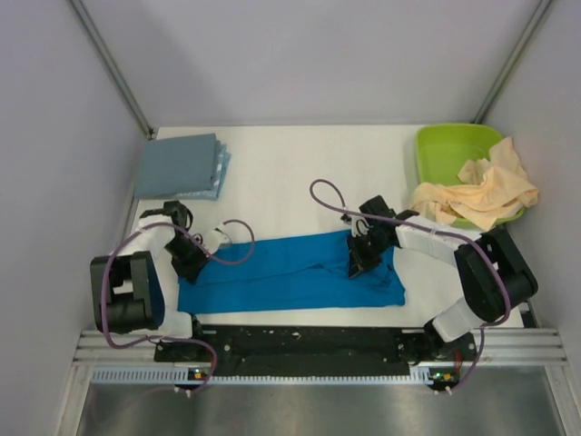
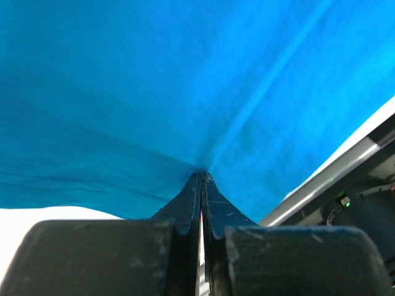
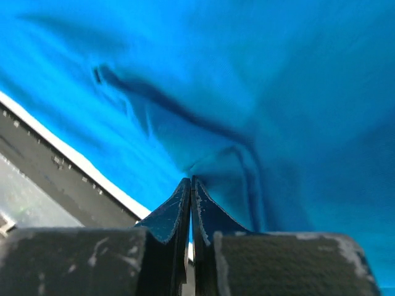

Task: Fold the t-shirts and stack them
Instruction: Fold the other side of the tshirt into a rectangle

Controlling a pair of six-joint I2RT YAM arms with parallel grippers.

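Near the front rail the blue t-shirt (image 1: 290,272) lies spread in a long band, mid-fold by the look of it. The left gripper (image 2: 202,177) pinches its cloth tight, and the right gripper (image 3: 189,182) does likewise at the other end. Further back, the grey-blue shirts (image 1: 179,166) sit folded and stacked (done, apparently). The cream shirt (image 1: 477,195) slumps crumpled over the green tub (image 1: 449,145), not yet folded. The white table (image 1: 290,173) is boxed in by pale walls (image 1: 318,54).
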